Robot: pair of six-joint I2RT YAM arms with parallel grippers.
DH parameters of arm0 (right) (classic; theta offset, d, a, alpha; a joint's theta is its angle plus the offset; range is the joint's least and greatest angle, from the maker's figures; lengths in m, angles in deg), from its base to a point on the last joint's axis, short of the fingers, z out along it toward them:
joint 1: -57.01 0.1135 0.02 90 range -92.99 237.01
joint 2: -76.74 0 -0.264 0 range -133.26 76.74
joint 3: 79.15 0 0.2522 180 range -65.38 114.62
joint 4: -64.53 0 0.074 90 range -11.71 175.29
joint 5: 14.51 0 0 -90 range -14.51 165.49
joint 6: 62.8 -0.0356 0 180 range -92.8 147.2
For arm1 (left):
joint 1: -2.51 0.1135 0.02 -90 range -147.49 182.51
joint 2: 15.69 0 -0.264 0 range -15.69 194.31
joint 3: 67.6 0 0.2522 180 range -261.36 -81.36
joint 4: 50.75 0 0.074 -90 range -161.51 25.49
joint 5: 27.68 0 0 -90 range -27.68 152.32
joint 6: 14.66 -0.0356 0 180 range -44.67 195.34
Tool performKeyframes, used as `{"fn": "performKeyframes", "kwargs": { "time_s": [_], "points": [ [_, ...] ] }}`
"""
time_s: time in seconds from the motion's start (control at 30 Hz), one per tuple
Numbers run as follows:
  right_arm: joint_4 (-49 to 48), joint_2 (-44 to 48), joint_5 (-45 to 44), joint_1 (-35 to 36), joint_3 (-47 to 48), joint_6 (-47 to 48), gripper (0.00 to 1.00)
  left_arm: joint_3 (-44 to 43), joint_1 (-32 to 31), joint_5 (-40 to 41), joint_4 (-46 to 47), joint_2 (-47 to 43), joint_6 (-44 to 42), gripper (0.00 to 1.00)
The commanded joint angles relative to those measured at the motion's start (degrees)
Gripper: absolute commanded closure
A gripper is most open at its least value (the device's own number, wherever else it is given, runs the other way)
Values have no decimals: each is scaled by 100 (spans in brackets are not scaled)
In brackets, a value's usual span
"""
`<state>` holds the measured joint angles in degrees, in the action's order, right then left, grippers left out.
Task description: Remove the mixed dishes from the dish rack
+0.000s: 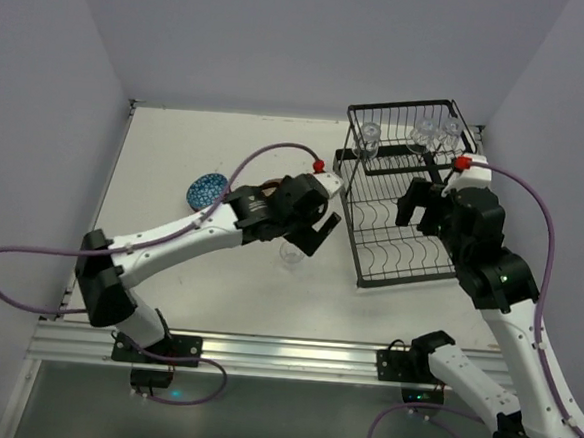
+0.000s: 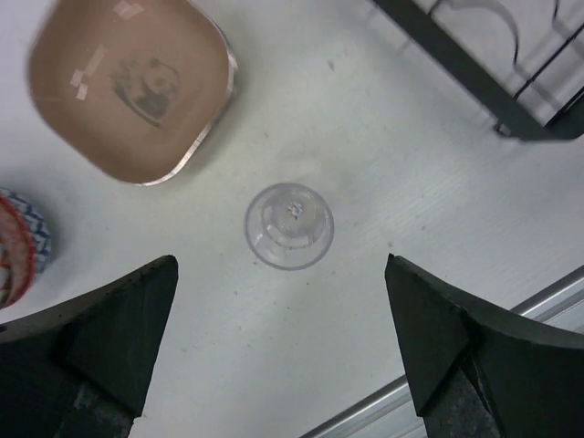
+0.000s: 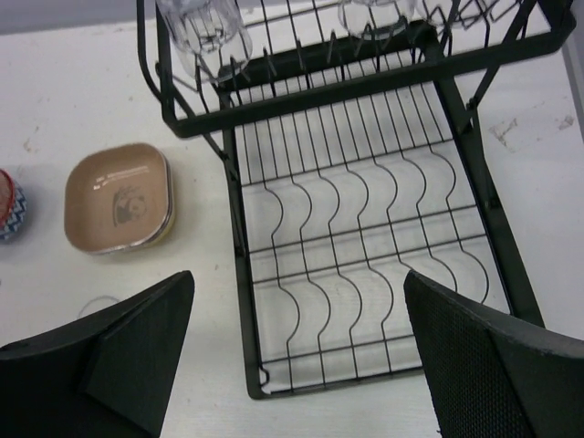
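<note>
- The dish rack (image 1: 404,197) sits toward the far right corner of the bench (image 1: 226,305). It's black wire, with a small upper basket over a wider lower tray.
- Three glass cups (image 1: 423,133) are up in the basket, along its far side.
- One more glass cup (image 2: 288,225) stands by itself on the bench, left of the rack and closer to the near edge.
- The left claw (image 1: 316,231) hangs right over that lone cup. It's spread wide, with a finger off to each side, not touching the cup and holding nothing.
- The right claw (image 3: 297,292) hovers above the rack's lower tray, over the curved wire dividers. It's also wide open with nothing in it.
- A tan plate (image 3: 119,198) with a little picture in the middle lies flat on the bench just left of the rack. There's a thin edge of something peeking out under it, but I can't tell what.
- A bowl with a red inside (image 2: 18,246) and a blue zigzag outside is further left, cut off at the picture's edge.
- A blue speckled bowl (image 1: 206,188) is out toward the left edge of the bench, partly behind the left arm.
</note>
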<state>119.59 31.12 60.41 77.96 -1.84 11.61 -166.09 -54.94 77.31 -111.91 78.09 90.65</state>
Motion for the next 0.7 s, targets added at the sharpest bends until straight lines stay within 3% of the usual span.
{"fn": "performKeyframes", "kwargs": {
  "time_s": [0.0,0.1,0.2,0.3,0.43,0.5,0.67],
  "points": [
    [-833,-454,-267,-3,464,-22,1,105,120,908,554,-1069,428,0],
    [-939,-1227,-575,-29,1035,38,1,711,357,1681,836,-2037,692,0],
    [-861,-1983,-497,-248,1703,258,1,1352,620,1912,820,-2758,807,0],
    [-641,-2748,257,-723,2485,233,5,1852,727,1894,566,-3207,868,0],
    [-518,-3680,-162,-1075,3547,162,11,2503,727,1824,362,-3716,799,0],
    [-500,-4284,-198,-1163,3883,337,13,3073,727,1868,731,-3936,737,0],
    [-8,-5342,-400,-1268,4947,592,19,3472,753,1517,1092,-4149,807,0]
  ]
}}
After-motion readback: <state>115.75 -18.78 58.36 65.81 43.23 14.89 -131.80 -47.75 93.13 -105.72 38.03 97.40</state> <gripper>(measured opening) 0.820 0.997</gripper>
